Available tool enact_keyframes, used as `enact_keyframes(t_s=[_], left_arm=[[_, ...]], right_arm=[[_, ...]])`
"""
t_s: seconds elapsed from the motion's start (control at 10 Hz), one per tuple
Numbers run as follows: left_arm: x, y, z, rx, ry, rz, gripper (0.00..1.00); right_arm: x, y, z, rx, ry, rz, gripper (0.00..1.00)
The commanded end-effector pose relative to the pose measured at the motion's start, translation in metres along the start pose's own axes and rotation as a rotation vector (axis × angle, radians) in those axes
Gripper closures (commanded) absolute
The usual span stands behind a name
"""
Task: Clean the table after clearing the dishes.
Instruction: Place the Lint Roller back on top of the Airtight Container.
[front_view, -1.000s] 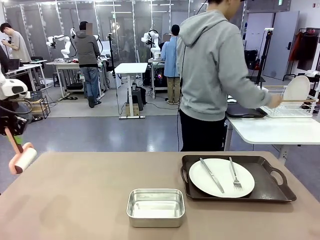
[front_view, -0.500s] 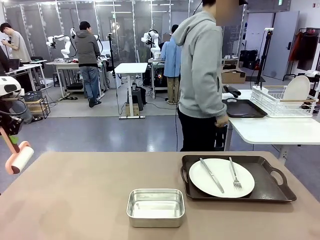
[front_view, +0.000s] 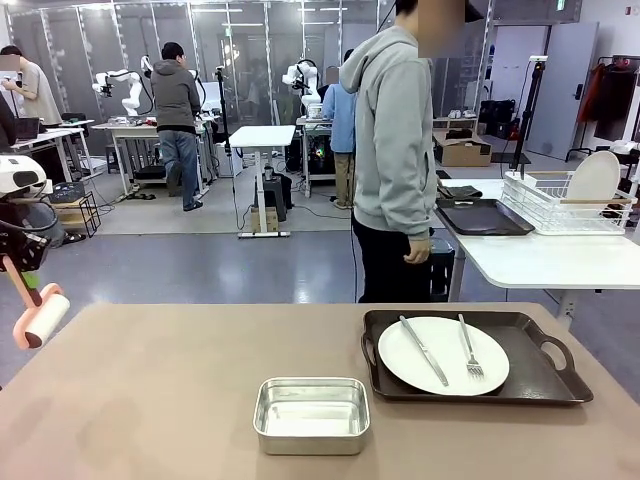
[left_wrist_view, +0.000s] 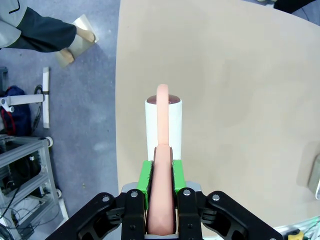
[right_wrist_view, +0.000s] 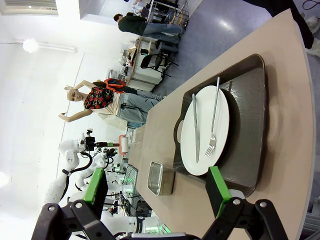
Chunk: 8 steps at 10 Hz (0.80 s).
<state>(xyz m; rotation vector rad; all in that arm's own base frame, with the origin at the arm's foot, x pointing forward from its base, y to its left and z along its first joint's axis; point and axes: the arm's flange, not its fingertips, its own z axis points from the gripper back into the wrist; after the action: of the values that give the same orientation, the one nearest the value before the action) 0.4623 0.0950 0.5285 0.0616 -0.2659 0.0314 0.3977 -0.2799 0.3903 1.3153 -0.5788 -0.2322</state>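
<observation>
The table (front_view: 160, 400) carries one uncleared setting, so by judgement the clearing is only part done and wiping should wait. The person (front_view: 395, 150) stands at 12 o'clock beyond the far edge, hands off the table.

- Dark tray (front_view: 540, 385): at 4 o'clock on the tabletop, holding the white plate (front_view: 443, 355).
- Steel pan (front_view: 311, 413): at 6 o'clock, near the robot's edge, just beside the tray.
- Lint roller (front_view: 42, 320): at 9 o'clock, hanging above the table's left edge.
- Knife (front_view: 424, 350) and fork (front_view: 470, 348): lying on the plate.

The left gripper (left_wrist_view: 161, 175) is clamped on the roller's pink handle; the right gripper (right_wrist_view: 156, 185) stands with jaws wide apart and nothing between them, looking at the tray.

Procedure: hold the roller clear until the tray is lifted away — then lower the drum flat and roll in overlapping passes, steering round the pan.
</observation>
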Motion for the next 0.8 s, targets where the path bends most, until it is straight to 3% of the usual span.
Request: enact_keyframes(t_s=[0.0,0.1,0.2,0.3,0.6,0.7], left_arm=[[0.002,0.002,0.006,0.001,0.002,0.002,0.79],[0.0,0.0,0.0,0.0,0.0,0.0,0.79],[0.008,-0.026,0.011,-0.037,-0.067,-0.173,0.79],[0.009,-0.062,0.023,-0.021,-0.075,-0.34,0.79],[-0.029,-0.174,0.069,-0.007,-0.108,-0.715,0.79],[-0.048,-0.212,0.081,-0.074,-0.119,-0.856,0.79]], right_arm=[[-0.002,0.003,0.001,0.0,0.01,0.005,0.0],[-0.002,0.003,0.001,0.0,0.01,0.005,0.0],[-0.002,0.003,0.001,0.0,0.01,0.005,0.0],[-0.002,0.003,0.001,0.0,0.01,0.005,0.0],[-0.002,0.003,0.001,0.0,0.01,0.005,0.0],[-0.002,0.003,0.001,0.0,0.01,0.005,0.0]])
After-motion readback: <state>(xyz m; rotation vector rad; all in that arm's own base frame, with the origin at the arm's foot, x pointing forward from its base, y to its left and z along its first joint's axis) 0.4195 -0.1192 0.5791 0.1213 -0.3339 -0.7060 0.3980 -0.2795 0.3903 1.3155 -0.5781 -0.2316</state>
